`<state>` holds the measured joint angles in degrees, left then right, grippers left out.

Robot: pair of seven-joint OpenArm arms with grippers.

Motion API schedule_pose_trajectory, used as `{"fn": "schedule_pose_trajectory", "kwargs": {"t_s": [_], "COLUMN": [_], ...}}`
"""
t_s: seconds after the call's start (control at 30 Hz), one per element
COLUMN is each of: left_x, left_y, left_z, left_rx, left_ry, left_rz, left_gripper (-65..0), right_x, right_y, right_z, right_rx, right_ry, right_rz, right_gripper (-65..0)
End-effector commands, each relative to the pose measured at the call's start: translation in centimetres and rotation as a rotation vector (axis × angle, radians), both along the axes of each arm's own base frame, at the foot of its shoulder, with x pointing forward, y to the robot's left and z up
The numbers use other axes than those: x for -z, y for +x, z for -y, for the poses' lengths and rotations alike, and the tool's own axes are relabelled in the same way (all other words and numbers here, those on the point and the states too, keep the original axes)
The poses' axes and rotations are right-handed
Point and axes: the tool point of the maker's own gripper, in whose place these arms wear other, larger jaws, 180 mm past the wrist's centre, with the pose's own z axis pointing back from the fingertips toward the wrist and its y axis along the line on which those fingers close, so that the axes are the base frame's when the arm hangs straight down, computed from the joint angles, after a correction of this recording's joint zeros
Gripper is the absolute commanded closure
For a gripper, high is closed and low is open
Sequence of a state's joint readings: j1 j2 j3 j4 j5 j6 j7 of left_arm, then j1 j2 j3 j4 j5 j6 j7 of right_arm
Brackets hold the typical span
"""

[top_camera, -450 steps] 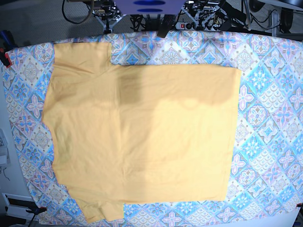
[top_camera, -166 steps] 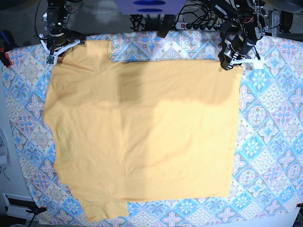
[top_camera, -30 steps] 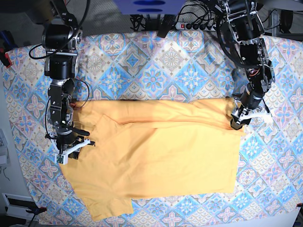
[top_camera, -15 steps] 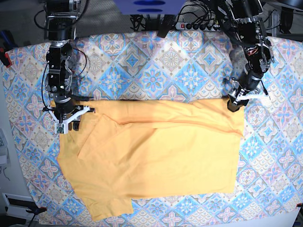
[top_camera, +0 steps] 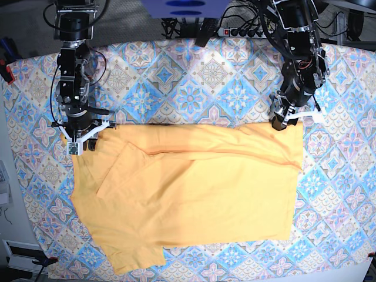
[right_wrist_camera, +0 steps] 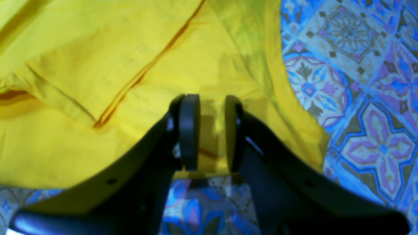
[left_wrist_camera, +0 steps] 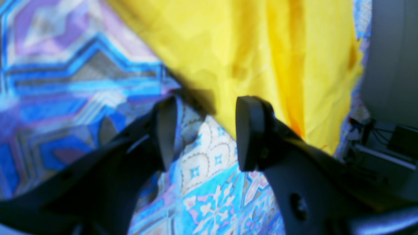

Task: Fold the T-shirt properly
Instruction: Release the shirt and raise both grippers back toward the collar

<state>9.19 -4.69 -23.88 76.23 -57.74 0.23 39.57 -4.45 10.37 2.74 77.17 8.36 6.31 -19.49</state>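
The yellow T-shirt point(top_camera: 194, 194) lies on the tablecloth with its far half folded toward the front, and a diagonal crease point(top_camera: 114, 170) runs near its left side. My right gripper point(top_camera: 81, 140) sits at the shirt's far-left corner. In the right wrist view this right gripper point(right_wrist_camera: 211, 130) has its jaws a little apart, and flat yellow fabric point(right_wrist_camera: 130, 81) shows through the gap. My left gripper point(top_camera: 286, 122) is at the far-right corner. Seen from the left wrist, the left gripper point(left_wrist_camera: 204, 130) is open over the tablecloth, just short of the shirt's edge point(left_wrist_camera: 261, 58).
The blue-pink patterned tablecloth point(top_camera: 194, 76) covers the whole table. Cables and a power strip point(top_camera: 235, 29) lie beyond the far edge. A red clamp point(top_camera: 9, 73) holds the cloth at the far left, and the table's front edge runs close below the shirt's sleeve point(top_camera: 132, 261).
Both grippers have drawn back toward the table's far side, the right one from the shirt's left part to its far-left corner. The shirt's far corners now lie flat.
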Motion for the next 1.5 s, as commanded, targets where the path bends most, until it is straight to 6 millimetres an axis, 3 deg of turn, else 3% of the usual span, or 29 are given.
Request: {"fn": "schedule_pose_trajectory", "kwargs": {"t_s": [0.0,0.17,0.27,0.53,0.63,0.7,0.8,0.9,0.97,1.1,1.3,1.47], "left_x": [-0.5,-0.4,0.6,1.7,1.5,1.4,1.5,1.7,1.7,1.7,1.7,1.6], "left_y": [0.6,0.6,0.1,1.5,2.0,2.0,1.9,1.5,1.5,1.5,1.5,1.6], "left_z": [-0.5,-0.1,-1.0,-1.7,-1.6,-1.5,-1.5,-1.5,-1.7,-1.7,-1.6,-1.6], "left_rx": [-0.010,-0.033,-0.076,-0.132,-0.128,-0.125,-0.126,-0.128,-0.126,-0.127,-0.124,-0.122], "left_ry": [0.009,-0.038,-0.059,-0.107,-0.109,-0.111,-0.112,-0.111,-0.109,-0.109,-0.110,-0.110], "left_rz": [0.016,0.027,0.003,-0.010,-0.001,0.000,-0.002,-0.008,-0.009,-0.009,-0.010,-0.009], "left_gripper": [-28.6,-28.6,-28.6,-28.2,-22.3,-13.5,0.0,0.0,0.0,0.0,0.0,0.0], "right_x": [-1.8,-1.9,-1.9,-1.8,-1.5,-1.1,-2.1,-2.4,-1.8,-0.4,-1.2,0.3], "right_y": [1.3,1.4,1.4,1.3,1.0,0.1,-0.9,-2.3,-3.2,-4.6,-4.1,-4.9], "right_z": [0.3,0.3,0.3,0.2,0.2,0.2,1.6,3.3,4.1,4.6,4.1,5.9], "right_rx": [-0.004,-0.004,-0.004,-0.004,-0.003,-0.004,0.031,0.097,0.157,0.248,0.372,0.474], "right_ry": [-0.009,-0.009,-0.009,-0.006,-0.004,-0.006,-0.016,-0.013,0.013,0.089,0.445,0.646], "right_rz": [0.065,0.068,0.068,0.067,0.055,0.040,0.063,0.066,0.030,-0.030,0.074,0.078], "right_gripper": [-13.5,-13.5,-13.5,-13.5,-13.7,-13.8,-13.8,-15.6,-22.3,-35.0,-35.2,-35.2]}}
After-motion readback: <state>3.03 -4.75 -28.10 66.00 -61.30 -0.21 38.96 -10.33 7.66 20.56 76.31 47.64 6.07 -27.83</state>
